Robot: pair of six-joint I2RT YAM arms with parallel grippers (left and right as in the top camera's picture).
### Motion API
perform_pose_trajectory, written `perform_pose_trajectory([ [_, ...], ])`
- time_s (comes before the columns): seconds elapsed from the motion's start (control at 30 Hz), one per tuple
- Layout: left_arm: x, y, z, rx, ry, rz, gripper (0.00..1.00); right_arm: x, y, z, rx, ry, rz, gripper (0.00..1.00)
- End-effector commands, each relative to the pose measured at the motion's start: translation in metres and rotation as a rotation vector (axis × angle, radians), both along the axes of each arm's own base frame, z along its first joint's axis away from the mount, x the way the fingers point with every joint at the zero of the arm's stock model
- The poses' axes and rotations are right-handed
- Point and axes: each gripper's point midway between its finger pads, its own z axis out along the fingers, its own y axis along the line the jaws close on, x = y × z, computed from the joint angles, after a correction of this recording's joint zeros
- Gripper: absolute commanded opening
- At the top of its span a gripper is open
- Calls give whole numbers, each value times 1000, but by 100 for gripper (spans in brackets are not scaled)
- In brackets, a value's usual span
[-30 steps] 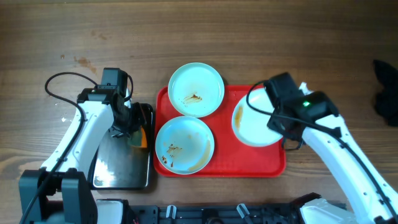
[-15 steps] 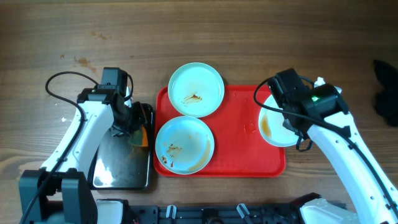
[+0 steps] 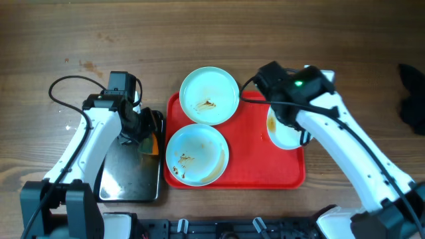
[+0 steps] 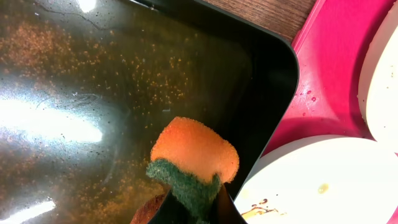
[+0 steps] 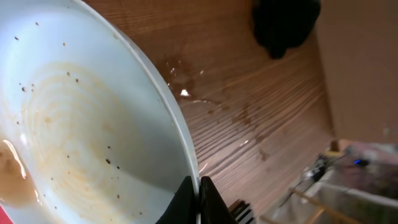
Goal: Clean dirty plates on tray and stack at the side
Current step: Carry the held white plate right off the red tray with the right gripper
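Two pale plates with brown smears lie on the left half of the red tray [image 3: 265, 169]: one at the back [image 3: 209, 96] and one at the front [image 3: 196, 155]. A third smeared plate [image 3: 282, 131] hangs steeply tilted over the tray's right end. My right gripper [image 5: 198, 186] is shut on this plate's rim [image 5: 81, 124], and the right arm hides much of it from above. My left gripper [image 4: 194, 208] is shut on an orange-and-green sponge [image 4: 194, 155], held over the black tray [image 4: 124, 93] next to the front plate [image 4: 317, 186].
The glossy black tray [image 3: 129, 172] lies left of the red tray, speckled with residue. A black cloth-like object [image 3: 412, 99] sits at the table's right edge, also seen as a dark lump [image 5: 283, 22]. Bare wooden table surrounds both trays.
The right arm has swung its wrist leftward and turned the held plate from nearly flat to steeply tilted. The left arm and the sponge have stayed still.
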Motion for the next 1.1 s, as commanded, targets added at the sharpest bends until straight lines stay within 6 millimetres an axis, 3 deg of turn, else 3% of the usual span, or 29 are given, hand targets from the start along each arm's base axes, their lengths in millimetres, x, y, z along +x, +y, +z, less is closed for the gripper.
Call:
perform_pose_trajectory([
  [0.0, 1, -1, 3, -11, -19, -16, 4, 18, -4, 5, -136, -14, 51, 5],
  [0.27, 4, -1, 3, -12, -33, -15, 4, 35, -5, -10, -270, 45, 87, 5],
  [0.53, 8, -1, 4, -12, -49, -15, 4, 50, -8, 5, -377, -33, 131, 5],
  [0.67, 10, -1, 4, -13, -58, -15, 4, 61, 2, 18, -447, -96, 197, 5],
  [0.8, 11, -1, 4, -13, -60, -16, 4, 69, 30, 20, -473, -111, 322, 5],
  [0.9, 11, -1, 4, -13, -60, -16, 4, 67, 51, 10, -392, -148, 335, 5],
  [1.07, 10, -1, 4, -12, -55, -16, 4, 56, 55, -26, -86, -192, 95, 5],
])
